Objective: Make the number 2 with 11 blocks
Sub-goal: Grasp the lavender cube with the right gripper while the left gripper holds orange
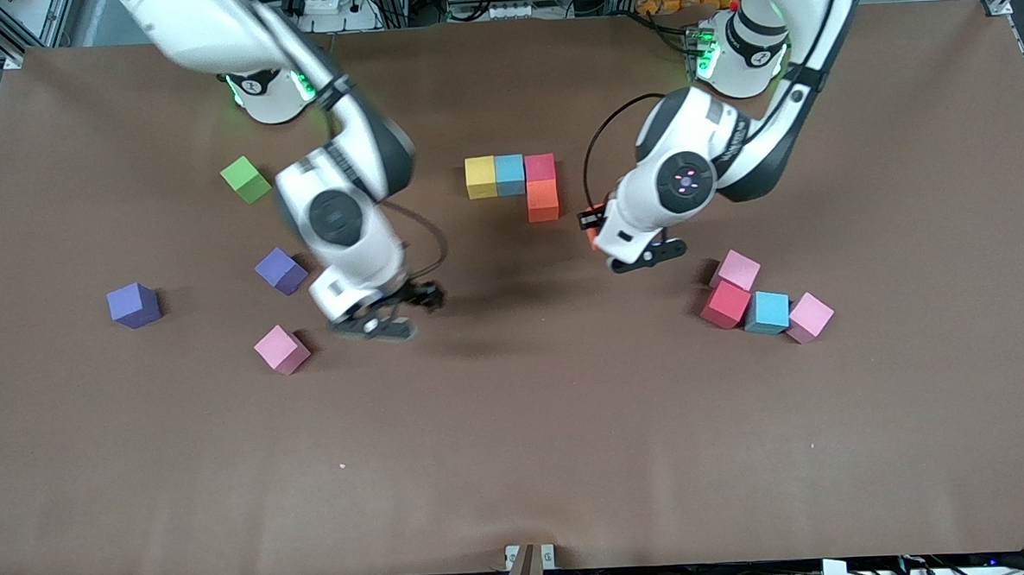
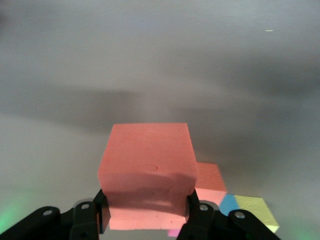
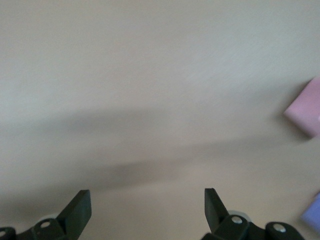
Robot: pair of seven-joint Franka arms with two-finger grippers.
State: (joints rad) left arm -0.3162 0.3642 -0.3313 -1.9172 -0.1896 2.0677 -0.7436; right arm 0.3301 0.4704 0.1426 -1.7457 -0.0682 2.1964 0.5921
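Left wrist view: left gripper (image 2: 147, 212) clamps an orange cube (image 2: 147, 165).

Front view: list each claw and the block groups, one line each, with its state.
Left claw: shut on orange block, in the air beside the digit.
Right claw: open, empty, over bare table.
Number 2: started, four blocks placed.
Loose blocks: four clustered, resting on the table.
Lime-green cube: resting, untouched.

Robot lab, probably: 2 Franka arms (image 1: 336, 217) on a brown-covered table (image 1: 519, 460), aluminium framing (image 1: 0, 33) and power strips (image 1: 318, 2) around it.
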